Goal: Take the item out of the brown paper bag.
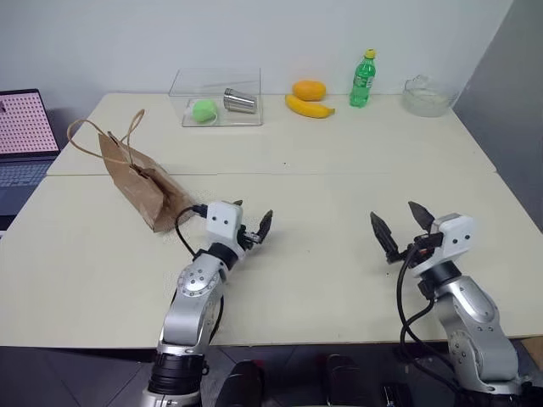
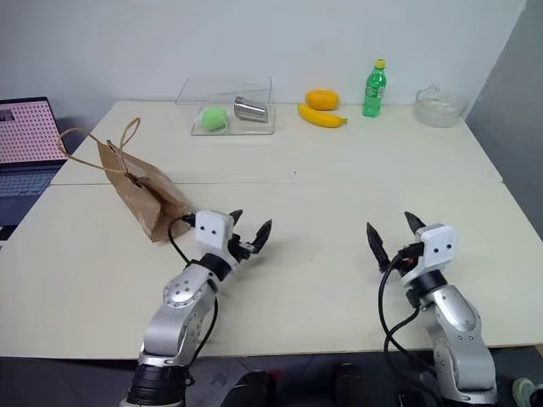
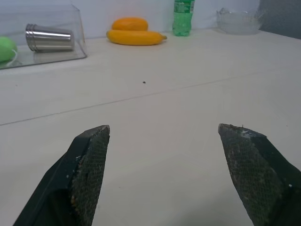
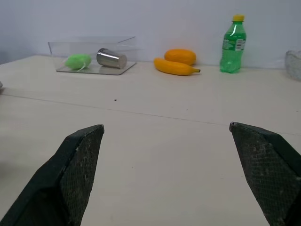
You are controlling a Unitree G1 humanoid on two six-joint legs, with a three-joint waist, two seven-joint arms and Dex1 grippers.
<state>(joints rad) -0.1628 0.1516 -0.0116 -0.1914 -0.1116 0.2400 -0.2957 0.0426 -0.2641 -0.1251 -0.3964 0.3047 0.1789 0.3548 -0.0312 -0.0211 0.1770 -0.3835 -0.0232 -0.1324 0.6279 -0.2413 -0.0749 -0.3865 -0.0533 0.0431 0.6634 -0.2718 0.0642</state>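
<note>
Both grippers stood wide apart in the fingers and held nothing when you paused here. Your left gripper (image 1: 253, 222) hovered over the table (image 1: 339, 170) just beside the lower end of the brown paper bag (image 1: 142, 182), with its fingers pointing away from the bag toward the far side of the table. Your right gripper (image 1: 400, 222) was well apart from the bag, on the other side of the left gripper.

The bag lay tilted on its side, and its two loop handles (image 1: 93, 136) rose at the end far from the left gripper. The ketchup bottle was hidden; I judged it was inside the bag, but I could not tell how it lay there or which way the mouth of the bag was facing.

Several things could have gone wrong from this position:
- The bag looked light and creased. If you had pushed one gripper into it without holding it with the other, it would probably have slid along the table instead of opening.
- If you had lifted the bag by its closed bottom end, the bottle could have dropped out and rolled, perhaps off the table edge near the bag.
- If you had closed the fingers through the paper, you might have caught paper and bottle together, and the paper could have torn.
- The laptop (image 1: 24, 136) stood just beyond the bag, so a wide swing of the bag could have hit it.
</note>
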